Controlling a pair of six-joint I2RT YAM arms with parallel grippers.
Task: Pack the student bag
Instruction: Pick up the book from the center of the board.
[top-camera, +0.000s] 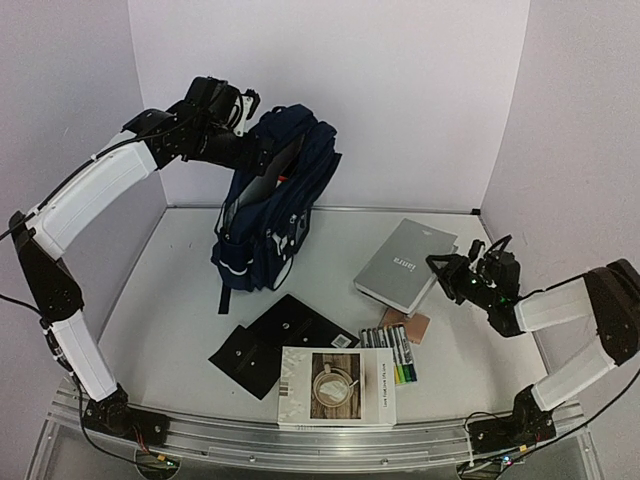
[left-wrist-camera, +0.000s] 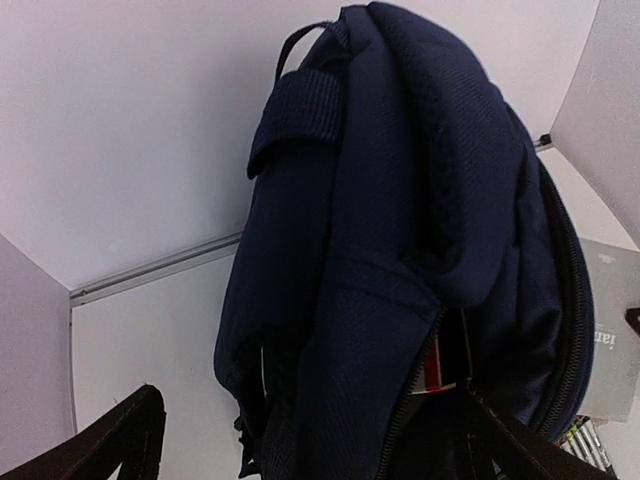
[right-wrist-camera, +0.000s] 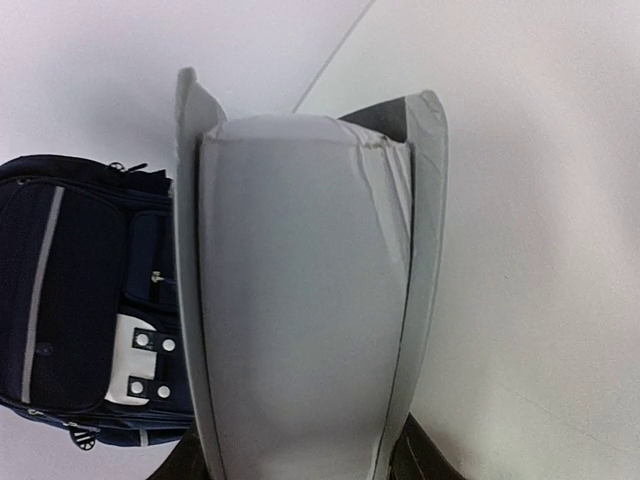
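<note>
The student bag (top-camera: 275, 215), navy blue with white piping, stands upright at the back left of the table with its main zip parted. My left gripper (top-camera: 245, 125) hovers at the bag's top, open wide. In the left wrist view the student bag (left-wrist-camera: 380, 230) fills the frame, and the gripper (left-wrist-camera: 315, 450) straddles its opened edge with the left finger apart from the fabric. A grey book (top-camera: 405, 262) is held up off the table, right of the bag. My right gripper (top-camera: 445, 272) is at its near right edge. In the right wrist view the fingers (right-wrist-camera: 430, 460) press on both covers of the grey book (right-wrist-camera: 300, 280).
A white book with a coffee picture (top-camera: 338, 387) lies at the front centre. A pack of markers (top-camera: 398, 352) and a small brown card (top-camera: 415, 327) lie beside it. Black flat pouches (top-camera: 275, 345) lie front left. A red-and-white item (left-wrist-camera: 435, 365) shows inside the bag.
</note>
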